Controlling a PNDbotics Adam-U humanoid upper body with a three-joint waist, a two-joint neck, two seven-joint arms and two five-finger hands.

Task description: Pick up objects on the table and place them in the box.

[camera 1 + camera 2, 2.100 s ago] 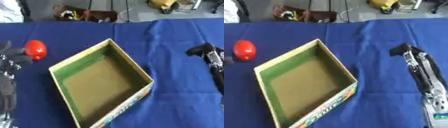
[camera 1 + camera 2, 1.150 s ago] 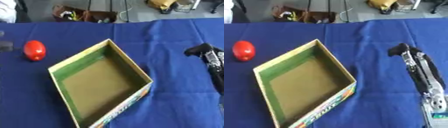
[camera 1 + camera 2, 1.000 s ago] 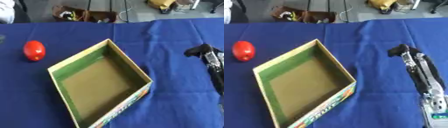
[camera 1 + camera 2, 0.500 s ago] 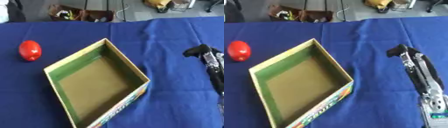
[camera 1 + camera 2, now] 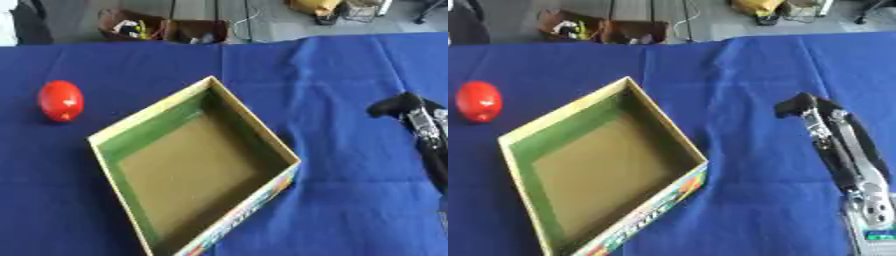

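A blue-clothed table (image 5: 332, 75) carries a box (image 5: 194, 167) and a red object (image 5: 61, 100).

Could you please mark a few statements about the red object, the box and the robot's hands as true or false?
1. The red object lies inside the box. False: it lies on the blue cloth, left of the box.
2. The box holds nothing. True.
3. The right hand shows at the right side, over the cloth. True.
4. The left hand is touching the red object. False: no left hand is in view.
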